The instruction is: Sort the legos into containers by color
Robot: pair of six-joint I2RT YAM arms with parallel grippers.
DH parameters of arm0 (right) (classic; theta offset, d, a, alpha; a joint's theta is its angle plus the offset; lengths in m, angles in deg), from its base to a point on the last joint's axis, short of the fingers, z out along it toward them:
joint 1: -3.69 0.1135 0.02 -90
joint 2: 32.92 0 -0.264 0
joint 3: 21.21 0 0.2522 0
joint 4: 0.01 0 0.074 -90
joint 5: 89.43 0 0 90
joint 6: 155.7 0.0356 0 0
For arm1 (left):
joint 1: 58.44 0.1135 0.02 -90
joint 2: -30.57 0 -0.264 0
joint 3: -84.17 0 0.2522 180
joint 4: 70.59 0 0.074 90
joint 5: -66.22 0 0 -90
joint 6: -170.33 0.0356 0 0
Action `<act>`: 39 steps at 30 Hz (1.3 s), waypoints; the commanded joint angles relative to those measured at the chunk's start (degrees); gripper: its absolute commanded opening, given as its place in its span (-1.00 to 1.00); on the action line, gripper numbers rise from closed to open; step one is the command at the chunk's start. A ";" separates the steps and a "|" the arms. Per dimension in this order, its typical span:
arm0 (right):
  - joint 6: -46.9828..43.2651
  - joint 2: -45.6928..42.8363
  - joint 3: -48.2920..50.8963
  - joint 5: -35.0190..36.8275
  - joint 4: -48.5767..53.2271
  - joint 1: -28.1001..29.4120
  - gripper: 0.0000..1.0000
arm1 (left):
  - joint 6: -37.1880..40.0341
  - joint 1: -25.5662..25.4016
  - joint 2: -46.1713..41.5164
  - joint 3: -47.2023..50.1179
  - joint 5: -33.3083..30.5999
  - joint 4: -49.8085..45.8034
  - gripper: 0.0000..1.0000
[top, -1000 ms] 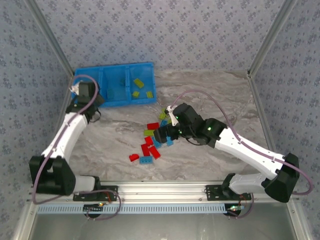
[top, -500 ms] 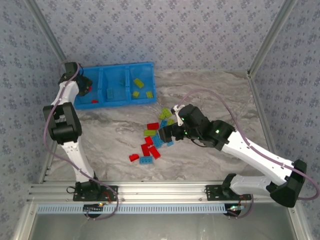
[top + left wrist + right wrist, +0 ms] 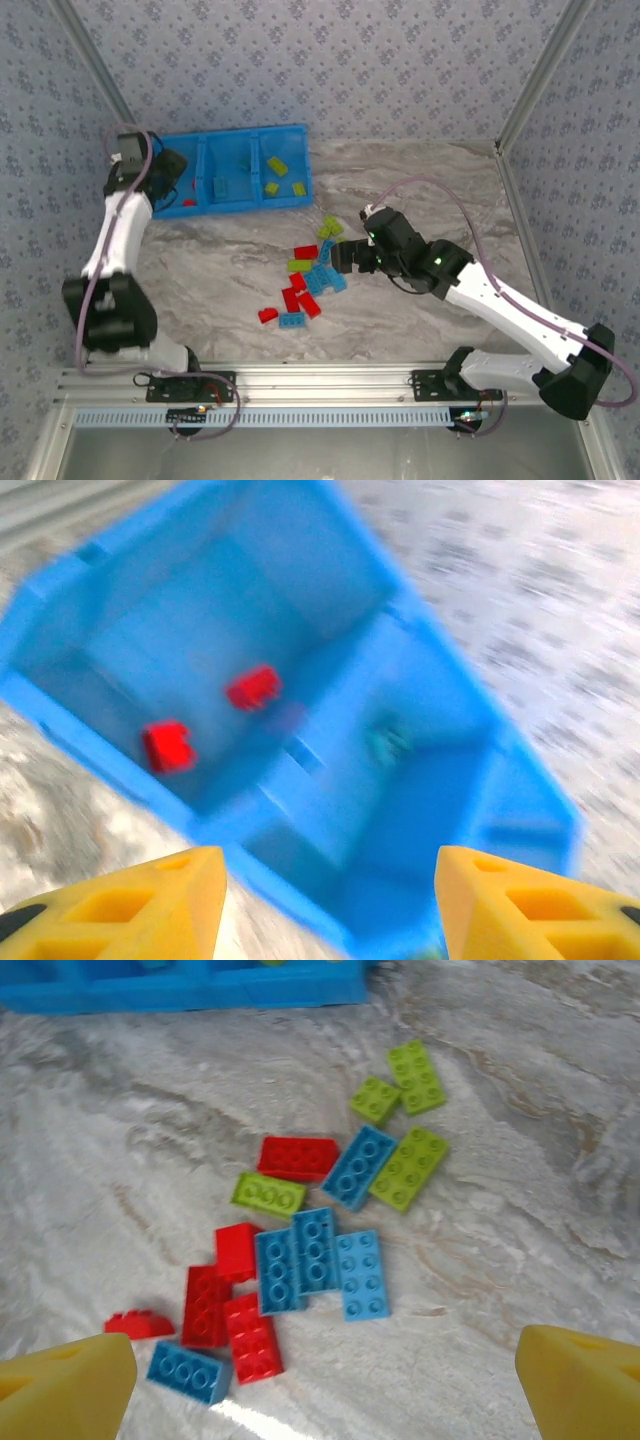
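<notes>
Over the left compartment of the bin (image 3: pixel 230 133), the left pincer (image 3: pixel 325 900) hangs with its jaws parted and nothing between them; two red legos (image 3: pixel 253 687) lie below it, so that drop looks done. The right pincer (image 3: pixel 325 1385) hovers spread wide above the pile (image 3: pixel 315 1250) on the counter (image 3: pixel 520 1210). The next move calls for straddling one brick cleanly and pinching it.

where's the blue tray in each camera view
Top external: the blue tray sits upper left, at the table's far left corner.
Left wrist: blurred and large across the centre.
Right wrist: a strip along the top edge, from the left corner past the middle.
Shared landmark: the marbled tabletop bordering the tray.
</notes>
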 commanded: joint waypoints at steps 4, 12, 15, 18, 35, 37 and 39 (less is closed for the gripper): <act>6.66 10.17 0.60 -3.09 -5.09 -5.83 1.00 | 12.03 -20.50 -22.37 14.30 -10.90 -0.49 0.15; 12.54 28.05 -5.08 -7.35 -11.03 -11.33 0.74 | 30.84 -40.38 -33.08 17.88 -3.98 -16.47 0.41; 16.55 34.51 -8.78 -5.20 -10.88 -12.14 0.61 | 36.58 -43.13 -32.97 18.59 -0.60 -19.73 0.56; 18.75 40.58 -12.48 -5.02 -10.20 -12.84 0.48 | 40.36 -43.60 -31.96 21.48 -0.47 -18.40 0.79; 24.02 48.00 -13.40 -1.84 -7.99 -10.94 -0.01 | 46.56 -49.22 -28.33 16.03 -2.84 -25.60 0.98; 23.77 47.68 -13.12 -1.86 -7.98 -10.96 0.04 | 47.13 -49.19 -28.52 16.97 -5.19 -25.17 0.99; 23.31 47.12 -13.19 -2.28 -8.08 -10.89 0.12 | 47.23 -49.19 -28.92 18.79 -5.51 -23.31 0.98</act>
